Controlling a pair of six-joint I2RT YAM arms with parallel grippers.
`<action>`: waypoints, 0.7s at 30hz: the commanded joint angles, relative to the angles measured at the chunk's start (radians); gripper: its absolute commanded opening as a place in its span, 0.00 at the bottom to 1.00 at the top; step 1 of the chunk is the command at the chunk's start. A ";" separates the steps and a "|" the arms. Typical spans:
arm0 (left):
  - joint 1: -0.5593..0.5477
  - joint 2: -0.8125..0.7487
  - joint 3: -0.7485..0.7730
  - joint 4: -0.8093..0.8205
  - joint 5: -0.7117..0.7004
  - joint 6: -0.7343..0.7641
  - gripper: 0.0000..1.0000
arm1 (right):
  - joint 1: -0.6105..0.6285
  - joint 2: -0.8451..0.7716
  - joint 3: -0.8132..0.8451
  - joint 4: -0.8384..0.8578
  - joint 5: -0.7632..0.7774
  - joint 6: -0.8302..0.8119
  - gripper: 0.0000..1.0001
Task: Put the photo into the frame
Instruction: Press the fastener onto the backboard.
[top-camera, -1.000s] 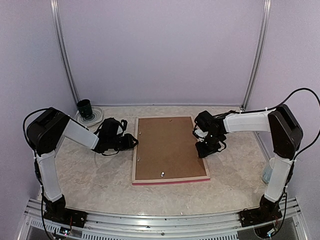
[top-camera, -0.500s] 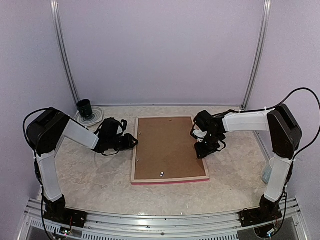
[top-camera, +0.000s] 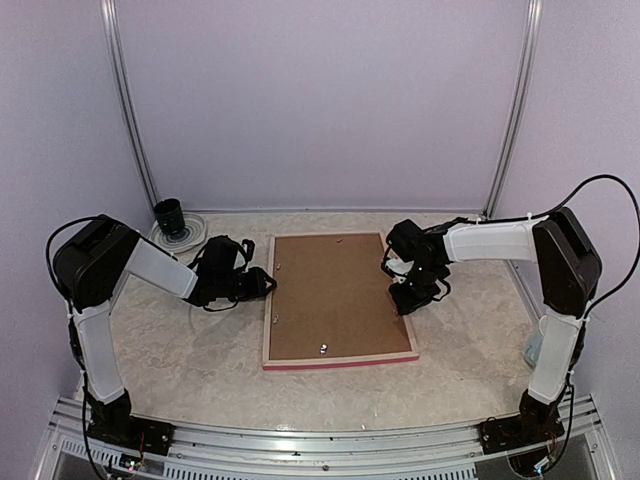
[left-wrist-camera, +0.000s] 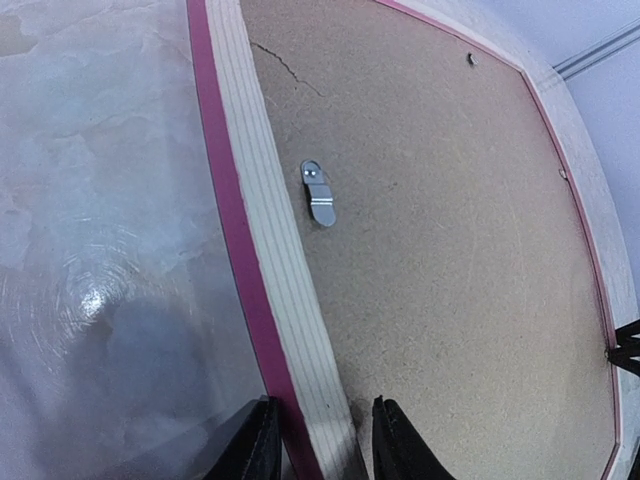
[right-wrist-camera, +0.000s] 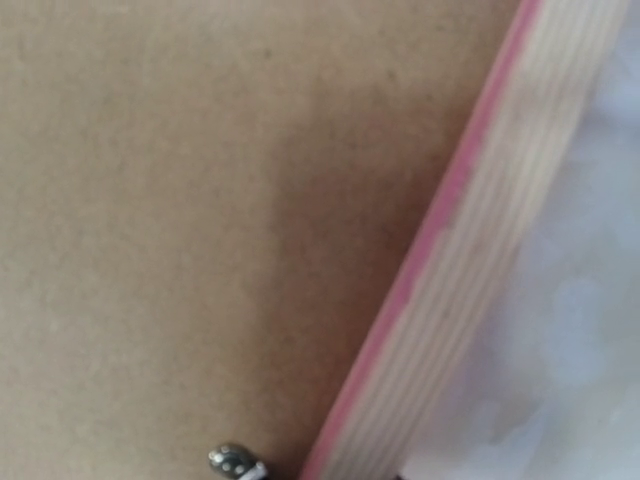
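On table (top-camera: 200, 350), pink-edged frame (top-camera: 340, 361), apparently face-down

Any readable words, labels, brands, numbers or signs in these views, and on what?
None: no word, label, brand, number or sign can be read in any view.
The picture frame, brown backing board and metal turn clip show no marks.
The dark cup is too small to tell.
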 joint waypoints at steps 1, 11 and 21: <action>-0.006 0.067 -0.031 -0.177 0.014 0.006 0.32 | 0.016 0.026 0.014 0.014 -0.002 0.010 0.21; -0.005 0.037 -0.056 -0.152 0.009 0.002 0.36 | 0.012 -0.073 0.025 0.026 -0.021 0.037 0.63; -0.008 -0.084 -0.122 -0.096 -0.015 0.007 0.44 | -0.021 -0.197 -0.097 0.190 -0.030 0.103 0.99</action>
